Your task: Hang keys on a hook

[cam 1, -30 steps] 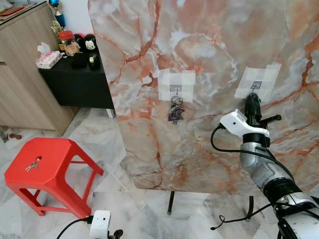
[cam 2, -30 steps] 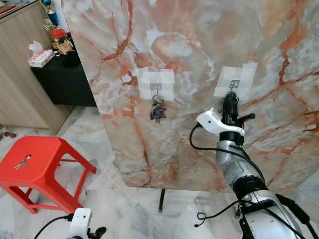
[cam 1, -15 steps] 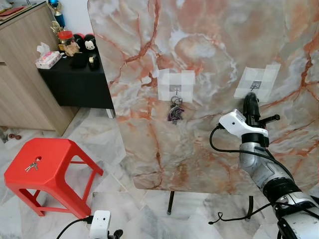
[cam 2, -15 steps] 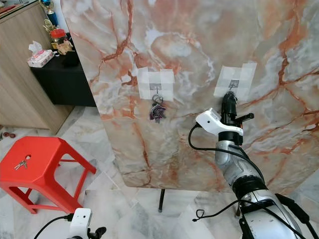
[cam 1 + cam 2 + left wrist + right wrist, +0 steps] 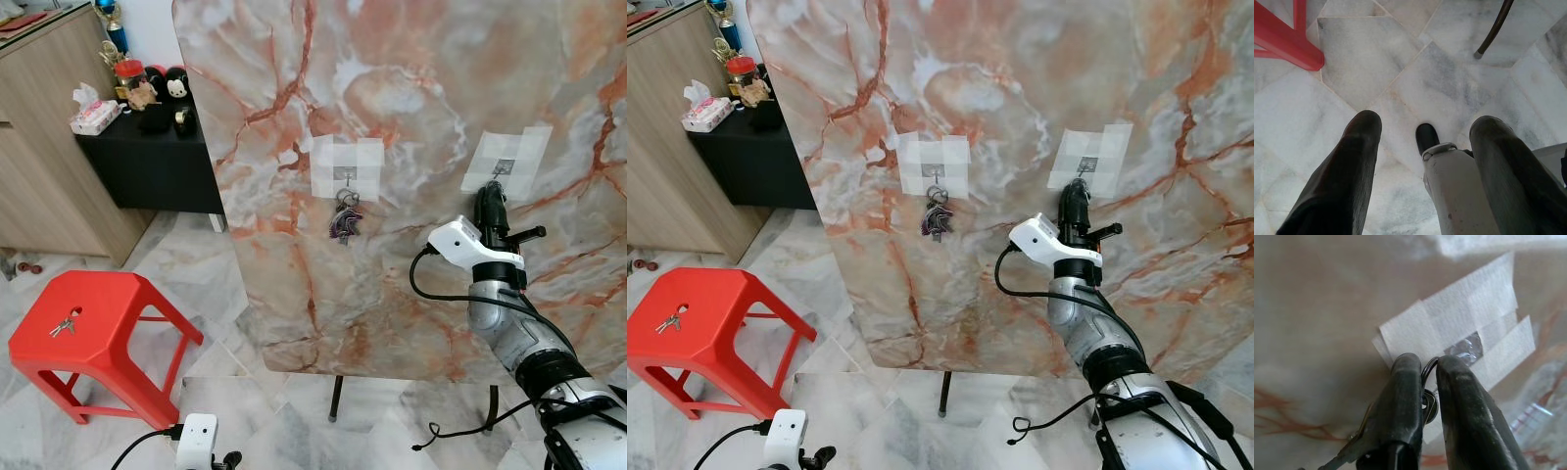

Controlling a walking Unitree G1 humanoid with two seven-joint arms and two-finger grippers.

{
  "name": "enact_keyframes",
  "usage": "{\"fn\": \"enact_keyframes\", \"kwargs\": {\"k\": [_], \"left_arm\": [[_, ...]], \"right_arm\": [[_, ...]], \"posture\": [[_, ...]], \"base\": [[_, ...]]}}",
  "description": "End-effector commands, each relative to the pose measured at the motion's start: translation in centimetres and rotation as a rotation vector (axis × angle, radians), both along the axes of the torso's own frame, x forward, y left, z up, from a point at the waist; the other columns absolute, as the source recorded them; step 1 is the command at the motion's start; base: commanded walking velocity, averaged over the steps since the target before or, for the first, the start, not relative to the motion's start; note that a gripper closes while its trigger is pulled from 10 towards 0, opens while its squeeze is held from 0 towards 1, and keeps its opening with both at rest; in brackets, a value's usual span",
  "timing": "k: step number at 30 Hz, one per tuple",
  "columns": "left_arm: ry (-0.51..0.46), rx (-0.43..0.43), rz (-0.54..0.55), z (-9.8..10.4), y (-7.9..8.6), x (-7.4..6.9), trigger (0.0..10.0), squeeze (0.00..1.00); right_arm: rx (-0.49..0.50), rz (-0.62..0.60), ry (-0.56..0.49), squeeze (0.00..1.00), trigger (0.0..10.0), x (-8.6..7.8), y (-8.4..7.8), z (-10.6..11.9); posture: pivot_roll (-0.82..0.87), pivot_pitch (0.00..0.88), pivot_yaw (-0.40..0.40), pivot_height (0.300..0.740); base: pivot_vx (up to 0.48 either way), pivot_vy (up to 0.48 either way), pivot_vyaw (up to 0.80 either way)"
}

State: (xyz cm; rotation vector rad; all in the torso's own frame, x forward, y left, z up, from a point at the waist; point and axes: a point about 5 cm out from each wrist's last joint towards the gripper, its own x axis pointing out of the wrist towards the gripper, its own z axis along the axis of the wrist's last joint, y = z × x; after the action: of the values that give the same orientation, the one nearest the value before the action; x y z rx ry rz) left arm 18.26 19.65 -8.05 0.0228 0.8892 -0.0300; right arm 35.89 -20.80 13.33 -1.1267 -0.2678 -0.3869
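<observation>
Against the upright marble slab (image 5: 411, 117), right of centre, the right gripper (image 5: 1422, 382) has let go of the keys (image 5: 1429, 404) just below the taped hook (image 5: 500, 168), where a slight misaim could slide the ring off.

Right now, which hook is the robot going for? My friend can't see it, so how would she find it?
Find the big marble board standing upright with two white tape patches. The hook sits in the right patch, just above the right tool, which has opened around a key ring. Like the left hook, holding a key bunch, it has a key ring on it.
</observation>
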Motion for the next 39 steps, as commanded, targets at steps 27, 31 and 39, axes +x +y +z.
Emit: {"fn": "enact_keyframes", "kwargs": {"k": [27, 31, 39], "left_arm": [[0.004, -0.005, 0.005, -0.1, -0.1, -0.1, 10.0, 0.00], [0.003, -0.004, 0.008, -0.1, 0.0, -0.1, 10.0, 0.00], [0.000, 0.002, 0.006, 0.0, 0.1, 0.0, 10.0, 0.00]], "right_arm": [[0.647, 0.087, 0.622, 0.00, 10.0, -6.0, 1.0, -11.9], [0.886, -0.071, 0.729, 0.00, 10.0, -7.9, -0.3, -14.4], [1.177, -0.169, 0.902, 0.00, 10.0, -12.1, 0.4, -18.3]], "posture": [[-0.08, 0.040, 0.003, 0.740], [-0.09, 0.035, -0.005, 0.740], [-0.10, 0.031, -0.009, 0.740]], "base": [[0.000, 0.000, 0.00], [0.000, 0.000, 0.00], [0.000, 0.000, 0.00]]}}
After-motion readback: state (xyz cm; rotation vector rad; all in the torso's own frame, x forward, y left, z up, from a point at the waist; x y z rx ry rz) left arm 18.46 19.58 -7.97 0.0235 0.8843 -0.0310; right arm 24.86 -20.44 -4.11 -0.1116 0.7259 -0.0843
